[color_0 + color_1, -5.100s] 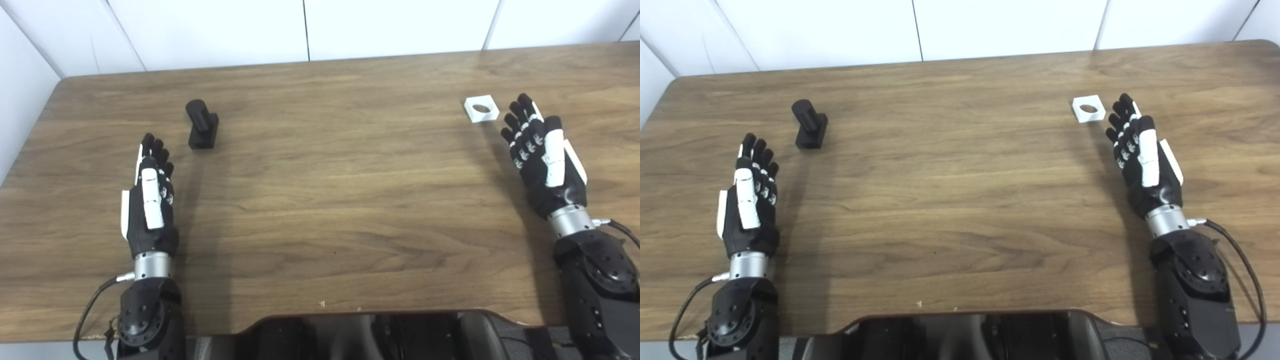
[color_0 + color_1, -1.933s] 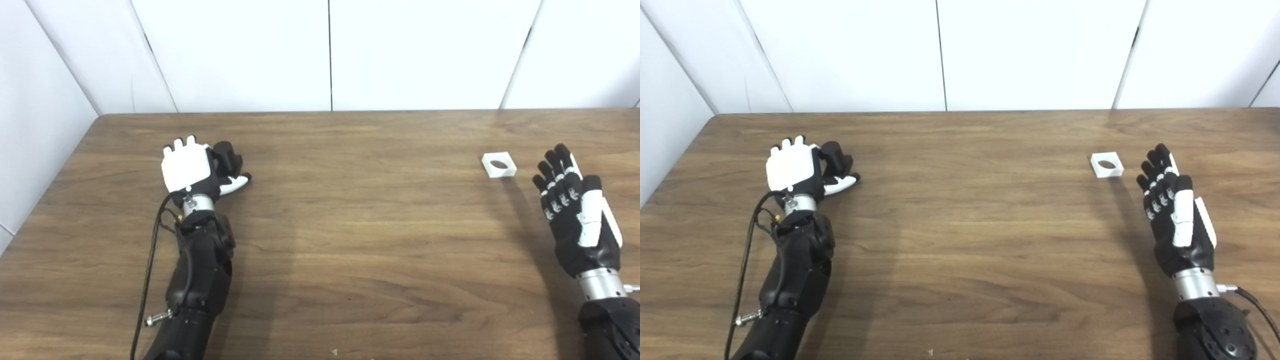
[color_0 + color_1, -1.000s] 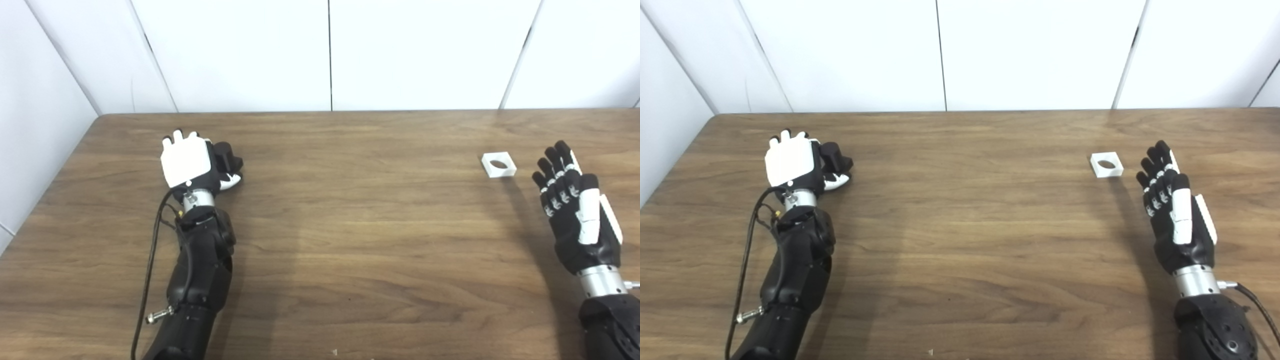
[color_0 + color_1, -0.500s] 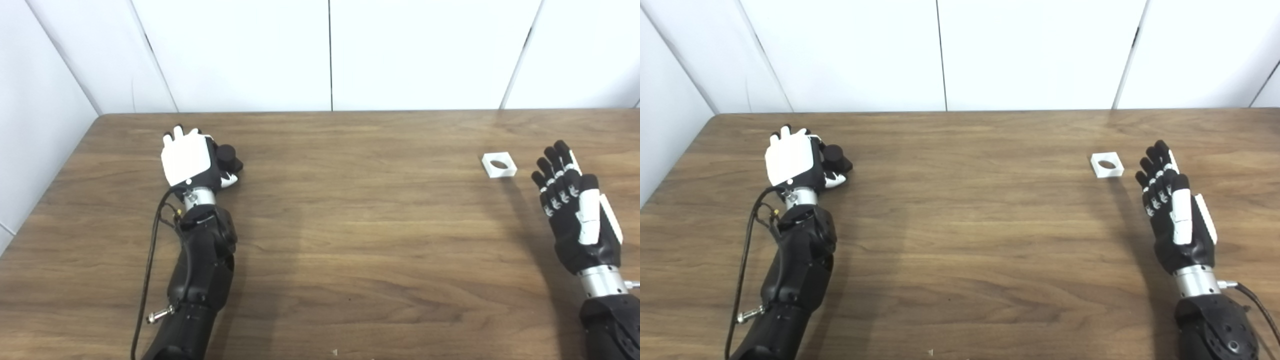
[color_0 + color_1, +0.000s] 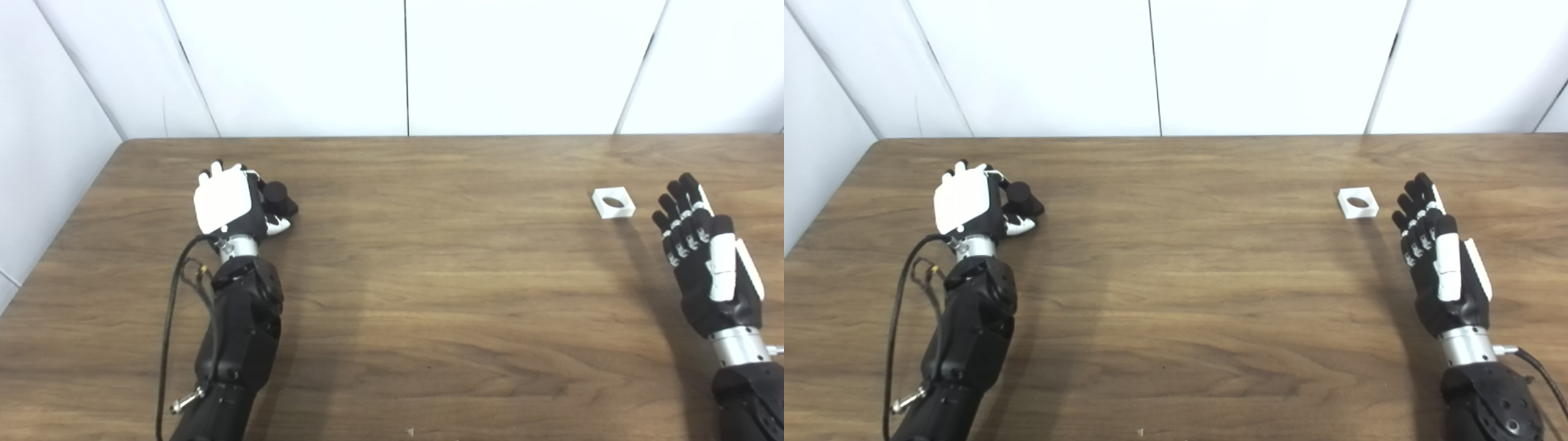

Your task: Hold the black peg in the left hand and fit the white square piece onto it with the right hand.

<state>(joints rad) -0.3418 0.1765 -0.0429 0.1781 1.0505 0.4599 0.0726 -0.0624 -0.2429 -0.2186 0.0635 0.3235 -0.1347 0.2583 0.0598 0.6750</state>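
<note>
The black peg (image 5: 278,197) is at the back left of the table, wrapped by my left hand (image 5: 229,205), whose white back faces me; the peg's round end and part of its base stick out to the right of the palm. The hand is partly closed around it. The white square piece (image 5: 612,203) with a round hole lies flat on the table at the right. My right hand (image 5: 704,257) hovers just right of and nearer than it, fingers straight and apart, holding nothing and not touching the piece.
The brown wooden table (image 5: 429,275) runs to a white panelled wall (image 5: 404,67) at the back and on the left. A black cable (image 5: 177,306) hangs along my left forearm.
My left hand has closed tighter on the peg and turned a lot, tipping the peg's round end toward the right. The right hand and the white piece have stayed put.
</note>
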